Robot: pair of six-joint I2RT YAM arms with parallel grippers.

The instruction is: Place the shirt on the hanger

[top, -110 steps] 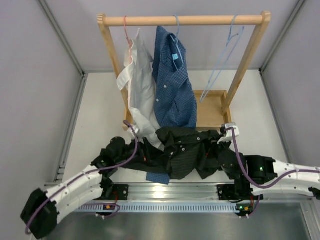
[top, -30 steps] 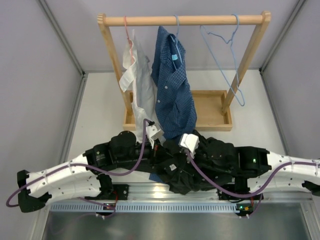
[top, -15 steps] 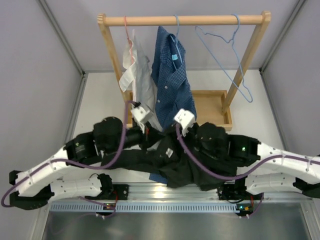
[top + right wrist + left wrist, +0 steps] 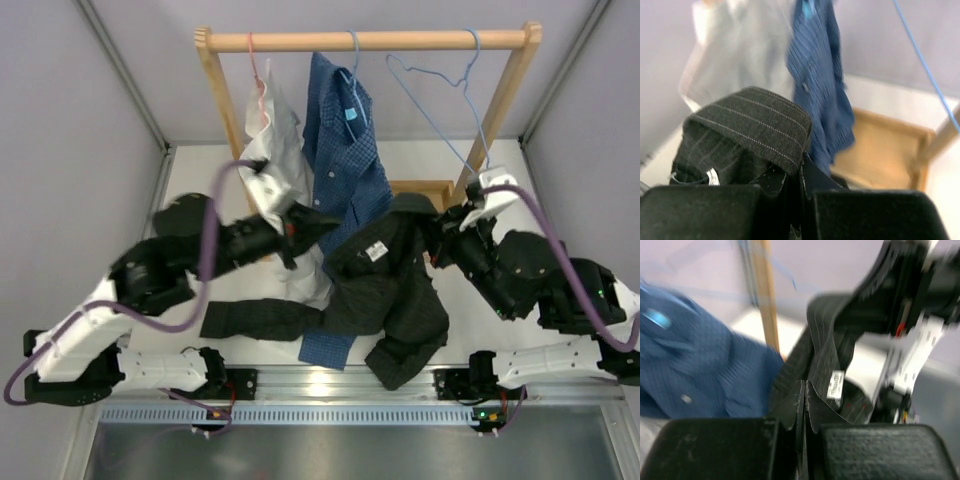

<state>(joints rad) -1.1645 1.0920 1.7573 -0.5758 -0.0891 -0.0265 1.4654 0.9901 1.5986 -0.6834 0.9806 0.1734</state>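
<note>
Top view: I'm holding the shirt (image 4: 385,275) in just my right pincer (image 4: 443,228), near the hanger (image 4: 450,110); the left pincer is shut but empty.

Left wrist: I'm pinching just a thin fold, so it could be slipping free.

Right wrist: the collar's bunching over my fingers, risking a snag on the blue checked shirt (image 4: 817,75).

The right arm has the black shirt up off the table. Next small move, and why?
Probably raise the right pincer with its collar end toward the lower tip of the hanger. Only it is shut on the shirt, with the neck hanging from it; the left pincer is shut but empty. The hanger hangs bare on the rail, close by the right arm.
</note>
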